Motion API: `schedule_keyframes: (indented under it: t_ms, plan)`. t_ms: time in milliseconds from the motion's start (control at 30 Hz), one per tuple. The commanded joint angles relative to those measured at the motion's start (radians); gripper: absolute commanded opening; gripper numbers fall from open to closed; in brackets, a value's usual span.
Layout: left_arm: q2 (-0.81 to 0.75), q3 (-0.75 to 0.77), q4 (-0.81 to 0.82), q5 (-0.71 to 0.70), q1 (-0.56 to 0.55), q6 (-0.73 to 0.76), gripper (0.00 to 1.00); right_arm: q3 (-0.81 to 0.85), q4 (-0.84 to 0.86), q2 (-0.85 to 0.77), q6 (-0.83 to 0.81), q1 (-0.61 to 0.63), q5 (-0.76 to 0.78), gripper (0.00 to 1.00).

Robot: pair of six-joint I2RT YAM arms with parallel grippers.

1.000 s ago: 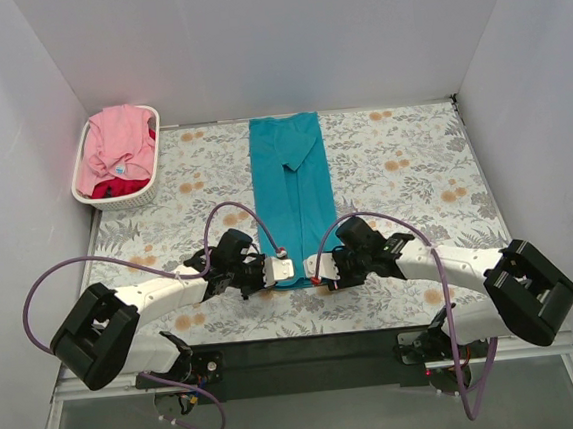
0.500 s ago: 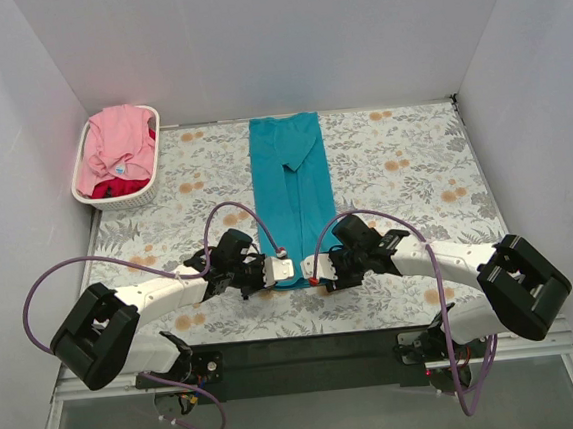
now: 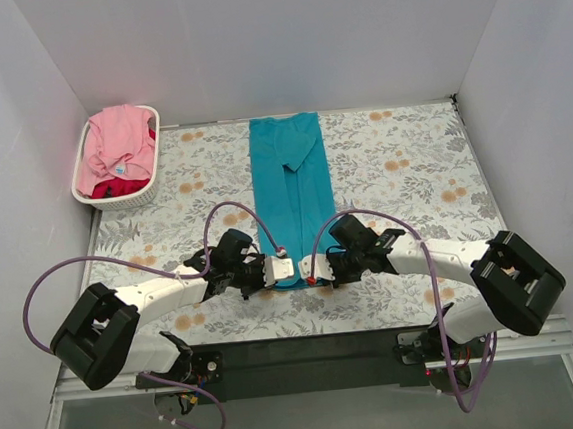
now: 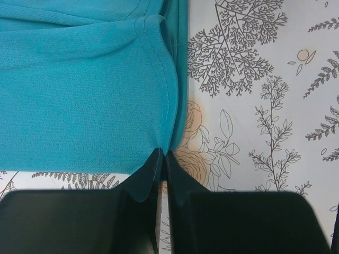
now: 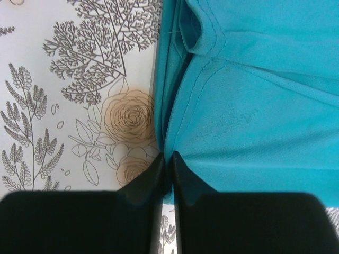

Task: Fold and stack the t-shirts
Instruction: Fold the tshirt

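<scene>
Since a second ago my right gripper (image 3: 312, 268) has edged left and pinched shut on the near hem of the teal t-shirt (image 3: 289, 189). Left gripper (image 3: 282, 268) stays clamped on the opposite corner. Shirt lies as a long strip mid-table (image 3: 403, 164). Step in hand: the crosswise fold. Next move, in my judgement: let go of both corners at the near edge.

Left gripper (image 3: 289, 267), right gripper (image 3: 308, 269) maybe pinching teal t-shirt (image 3: 291, 189).

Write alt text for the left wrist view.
The left gripper is pinched shut on the hemmed edge of the teal t-shirt, which fills the upper left. The floral-print table covers the right side.
</scene>
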Motion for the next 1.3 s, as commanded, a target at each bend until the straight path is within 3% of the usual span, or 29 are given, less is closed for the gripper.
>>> schedule_keyframes:
  t_ms: [0,100,400,633,867,1267]
  plan:
    - [0.006,-0.012,-0.017,0.011,-0.002,-0.016,0.00,-0.080,-0.142,0.099,0.020,0.007,0.068,0.14]
    - [-0.016,-0.015,-0.013,0.014,-0.002,-0.027,0.00,-0.073,-0.138,0.092,0.037,0.007,0.078,0.01]
    - [-0.183,0.006,-0.123,0.079,-0.002,-0.077,0.00,0.010,-0.266,-0.066,0.121,0.011,0.052,0.01]
    - [-0.241,0.064,-0.169,0.042,0.004,-0.102,0.00,0.088,-0.316,-0.154,0.118,0.010,0.081,0.01]
    - [-0.142,0.176,-0.138,0.031,0.060,-0.062,0.00,0.203,-0.322,-0.085,0.049,-0.054,0.097,0.01]
    - [0.143,0.411,-0.022,0.082,0.270,0.039,0.00,0.496,-0.333,0.147,-0.109,-0.215,0.111,0.01]
